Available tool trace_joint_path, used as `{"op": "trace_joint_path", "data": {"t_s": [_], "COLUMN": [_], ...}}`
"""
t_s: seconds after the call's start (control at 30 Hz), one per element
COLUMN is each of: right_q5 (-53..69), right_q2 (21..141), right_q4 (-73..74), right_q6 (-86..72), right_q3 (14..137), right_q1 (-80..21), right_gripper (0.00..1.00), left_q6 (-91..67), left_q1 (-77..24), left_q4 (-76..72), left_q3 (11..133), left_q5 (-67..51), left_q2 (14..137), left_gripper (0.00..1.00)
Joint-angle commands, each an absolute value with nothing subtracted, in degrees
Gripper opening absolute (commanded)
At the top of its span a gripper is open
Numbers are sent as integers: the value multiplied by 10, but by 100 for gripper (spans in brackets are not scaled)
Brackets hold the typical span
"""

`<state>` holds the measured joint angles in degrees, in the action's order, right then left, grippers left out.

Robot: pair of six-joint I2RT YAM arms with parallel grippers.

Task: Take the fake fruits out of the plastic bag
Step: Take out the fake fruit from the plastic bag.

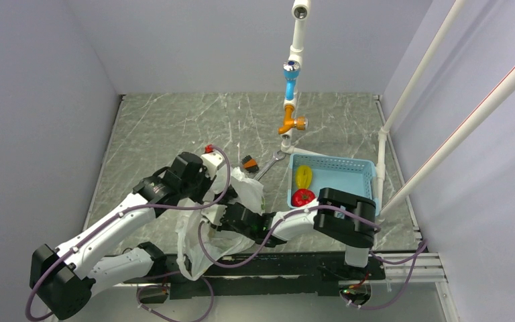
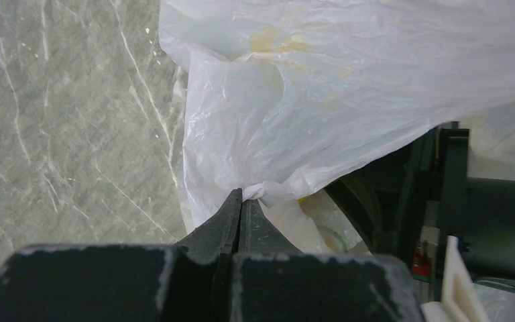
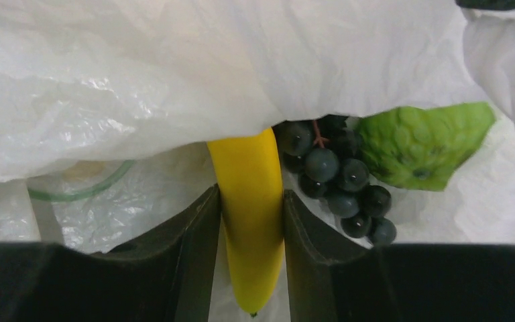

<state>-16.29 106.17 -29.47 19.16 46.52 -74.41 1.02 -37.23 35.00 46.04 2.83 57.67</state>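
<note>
The plastic bag (image 1: 243,191) lies crumpled near the middle of the grey marbled table (image 1: 174,127), between the two arms, with part of its film trailing toward the near edge. A fold of this film is pinched by the left gripper (image 2: 243,200). Its jaws are pressed fully together on the plastic, with no gap to be seen between them, and the film is drawn up like a tent over the bag's mouth. The right gripper (image 3: 251,198) is pushed into that mouth from the right side. Its jaws are closed partway on the banana (image 3: 251,235), which is clamped lengthwise between the two fingers, its tip pointing toward the wrist camera. Both inner finger faces are seen touching the yellow skin. Whether the banana is lifted clear of the bag's lower film cannot be told. Just beside the banana, inside the bag, the dark purple grape bunch (image 3: 335,178) is seen, and just beyond it the green bumpy fruit (image 3: 419,144), its upper edge covered by the overhanging film. Two fruits are found outside the bag — the yellow oval fruit (image 1: 303,176) and the red round fruit (image 1: 302,197) — both lying at the left end of the light blue basket (image 1: 349,176). A silver wrench (image 1: 268,166) lies on the table between the bag and the basket's far corner.
</note>
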Motion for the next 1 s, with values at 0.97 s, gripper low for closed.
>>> {"op": "trace_joint_path", "data": {"t_s": [0.97], "right_q5": [-286], "right_q2": [817], "right_q4": [-455], "right_q6": [39], "right_q3": [331], "right_q1": [-757], "right_gripper": [0], "left_q6": [-7], "left_q1": [-374], "left_q4": [321], "left_q3": [460], "left_q5": [180], "left_q2": [441], "left_gripper": [0]}}
